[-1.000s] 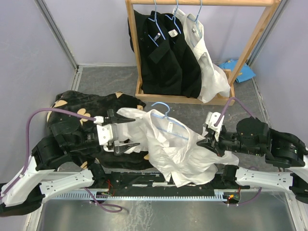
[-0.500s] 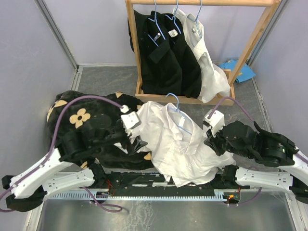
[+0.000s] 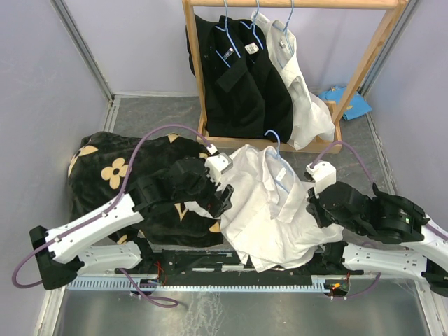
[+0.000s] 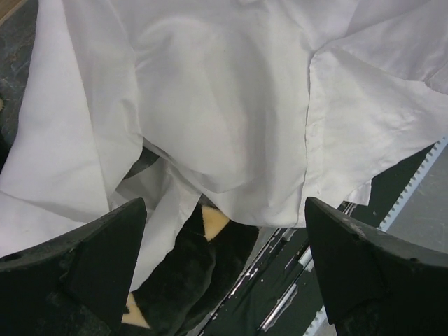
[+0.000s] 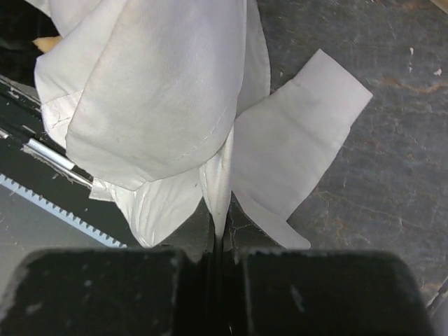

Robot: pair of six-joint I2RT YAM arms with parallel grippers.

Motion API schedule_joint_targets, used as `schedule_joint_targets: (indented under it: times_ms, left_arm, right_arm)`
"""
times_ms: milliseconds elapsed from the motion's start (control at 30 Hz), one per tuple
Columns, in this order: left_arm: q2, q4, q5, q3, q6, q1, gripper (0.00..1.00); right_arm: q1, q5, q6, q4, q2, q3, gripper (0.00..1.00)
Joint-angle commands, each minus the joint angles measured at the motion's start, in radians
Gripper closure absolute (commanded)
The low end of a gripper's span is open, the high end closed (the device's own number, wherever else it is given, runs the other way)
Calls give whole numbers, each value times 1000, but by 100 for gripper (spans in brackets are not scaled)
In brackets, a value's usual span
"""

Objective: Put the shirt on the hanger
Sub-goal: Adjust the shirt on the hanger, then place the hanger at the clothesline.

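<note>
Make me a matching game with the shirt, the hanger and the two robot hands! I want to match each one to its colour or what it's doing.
Things:
1. shirt
2. hanger
3. left gripper
4. right gripper

Colour or state:
A. wide open, holding nothing
B. light blue
C. shut tight on a fold of the shirt
D. white

Right pairs: 1-D, 2-B, 3-A, 4-C.
</note>
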Motion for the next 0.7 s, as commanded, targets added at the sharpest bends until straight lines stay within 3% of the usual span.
schedule_joint_targets:
  times_ms: [0,333,500,667]
  left_arm:
    - [72,112,8,49,-94,-2,1]
    - [188,178,-175,92,-126,-1,1]
    - [215,172,-236,98,-173,-1,1]
    - [211,168,-294,100,-219,-2,1]
  right_arm:
    - [-2,103,131,-77,-29,38,100]
    - [-2,179,303,-456,-43,286,100]
    - [-1,219,248,-462,-49,474,100]
    - [-2,335,102,-460,75,784,100]
